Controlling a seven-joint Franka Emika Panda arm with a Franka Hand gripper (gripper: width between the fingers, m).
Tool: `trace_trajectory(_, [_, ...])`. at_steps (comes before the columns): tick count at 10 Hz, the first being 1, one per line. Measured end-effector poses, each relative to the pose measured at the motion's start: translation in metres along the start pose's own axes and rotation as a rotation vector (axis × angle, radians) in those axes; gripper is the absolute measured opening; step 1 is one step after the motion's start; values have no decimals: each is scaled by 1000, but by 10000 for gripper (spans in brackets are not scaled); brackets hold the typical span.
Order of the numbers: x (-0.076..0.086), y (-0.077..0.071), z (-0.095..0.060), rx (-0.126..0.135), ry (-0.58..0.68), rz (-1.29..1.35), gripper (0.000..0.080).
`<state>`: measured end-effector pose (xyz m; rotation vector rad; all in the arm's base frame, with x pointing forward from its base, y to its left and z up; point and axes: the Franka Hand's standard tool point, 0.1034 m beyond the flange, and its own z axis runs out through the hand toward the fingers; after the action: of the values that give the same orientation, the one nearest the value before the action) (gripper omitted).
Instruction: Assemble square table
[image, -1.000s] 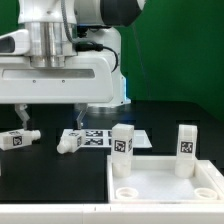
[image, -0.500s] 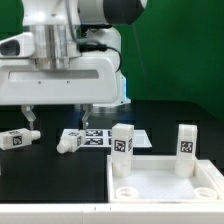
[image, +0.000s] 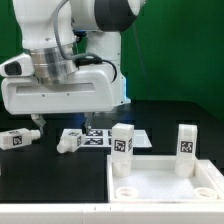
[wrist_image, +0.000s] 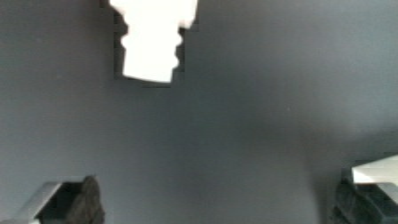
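The white square panel (image: 165, 188) lies at the front on the exterior view's right. Two white tagged legs stand upright in its far corners, one (image: 122, 150) nearer the middle and one (image: 187, 148) further right. Two more legs lie loose on the black table, one (image: 15, 139) at the far left and one (image: 70, 141) beside the marker board. My gripper (image: 62, 125) hangs open and empty just above the table between the two loose legs. In the wrist view one lying leg (wrist_image: 151, 40) shows ahead of the open gripper (wrist_image: 222, 205), apart from the dark fingertips (wrist_image: 71, 200).
The marker board (image: 97, 137) lies flat behind the panel. A green wall stands at the back. A white corner (wrist_image: 379, 170) shows at the wrist view's edge beside one finger; I cannot tell what it belongs to.
The gripper has turned about its wrist, shifted a little toward the exterior view's right and come slightly lower. It stays open and empty. The parts have not moved.
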<state>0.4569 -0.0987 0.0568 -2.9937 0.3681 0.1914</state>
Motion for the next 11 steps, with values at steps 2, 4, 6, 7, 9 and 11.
trace_trajectory(2, [-1,1,1,0,-3,2,649])
trace_trajectory(4, [-14,8,12,-1,-37,57,649])
trace_trajectory(6, [-32,3,28,-21,-34,95,649])
trace_trajectory(7, [-38,2,35,-43,4,76,649])
trace_trajectory(9, [-37,2,34,-37,-10,80,649])
trace_trajectory(11, [-47,2,39,-37,-34,94,649])
